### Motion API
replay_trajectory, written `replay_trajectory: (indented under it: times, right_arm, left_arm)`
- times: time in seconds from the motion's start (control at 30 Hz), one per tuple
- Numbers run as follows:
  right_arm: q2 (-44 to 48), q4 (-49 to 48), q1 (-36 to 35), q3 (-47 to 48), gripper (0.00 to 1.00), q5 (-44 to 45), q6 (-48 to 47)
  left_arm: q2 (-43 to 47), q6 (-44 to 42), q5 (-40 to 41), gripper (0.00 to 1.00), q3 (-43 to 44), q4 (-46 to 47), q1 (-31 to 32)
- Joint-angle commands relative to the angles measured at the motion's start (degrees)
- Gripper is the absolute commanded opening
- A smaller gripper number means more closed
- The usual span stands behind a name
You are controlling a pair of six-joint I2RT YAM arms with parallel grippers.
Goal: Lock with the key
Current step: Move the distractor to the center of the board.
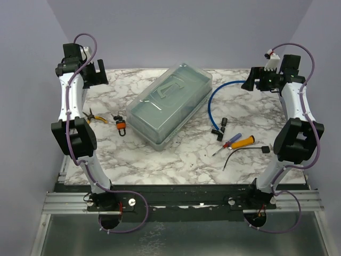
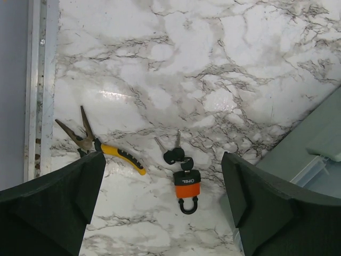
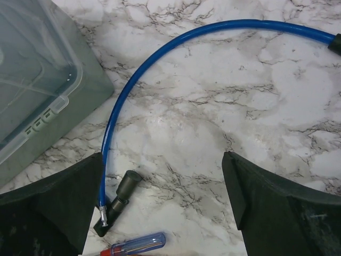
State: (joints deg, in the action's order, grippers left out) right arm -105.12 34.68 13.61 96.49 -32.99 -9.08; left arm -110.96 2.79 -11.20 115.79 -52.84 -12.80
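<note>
An orange and black padlock (image 2: 187,188) lies flat on the marble table, its black shackle pointing toward the camera. A key sits in its body, and a bunch of black-headed keys (image 2: 174,154) lies just beyond it. In the top view the padlock (image 1: 121,125) lies left of the plastic box. My left gripper (image 2: 162,205) is open and empty, high above the padlock; in the top view it (image 1: 96,74) is at the far left. My right gripper (image 3: 162,205) is open and empty, high over the blue hose; in the top view it (image 1: 250,81) is at the far right.
A clear lidded plastic box (image 1: 168,102) stands mid-table. Yellow-handled pliers (image 2: 96,145) lie left of the padlock. A blue hose (image 3: 160,58) with a black fitting (image 3: 118,200), a blue screwdriver (image 3: 136,245), an orange-handled tool (image 1: 242,142) and a black wire (image 1: 242,151) lie at the right.
</note>
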Motion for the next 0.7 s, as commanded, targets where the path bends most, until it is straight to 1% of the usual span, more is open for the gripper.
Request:
replay_trajectory:
  times: [0.0,0.13,0.23,0.33,0.4,0.47,0.57,0.67]
  right_arm:
    - [0.31,2.45,0.15,0.28,1.00,-2.52,-0.92]
    - [0.62,2.93,0.12,0.28,1.00,-3.57,-0.98]
    - [0.47,3.48,0.16,0.65,1.00,-4.37,-0.94]
    - [0.08,3.64,0.11,1.06,1.00,-4.91,-0.55]
    - [-0.15,3.64,0.15,1.26,1.00,-5.36,-0.29]
    - [-0.49,3.72,0.02,1.37,1.00,-5.65,-0.07]
    - [-0.83,3.82,0.04,1.37,1.00,-5.61,0.18]
    - [-0.79,3.66,0.02,0.83,1.00,-5.64,0.35]
  left_arm:
    - [1.22,0.12,-2.44,0.99,1.31,0.46,-0.21]
    - [1.98,-2.20,-8.85,0.99,6.07,-0.20,0.28]
    - [3.14,-7.16,-10.70,0.99,8.08,-1.15,3.48]
    - [4.80,-12.77,-10.03,0.99,7.74,-2.11,9.05]
    - [5.57,-14.77,-10.97,0.99,7.66,-3.00,12.37]
    - [6.25,-15.65,-14.02,0.99,8.10,-3.76,16.33]
    - [7.77,-16.84,-19.30,0.99,8.65,-3.85,20.67]
    - [9.27,-18.80,-21.16,0.99,8.32,-3.85,26.52]
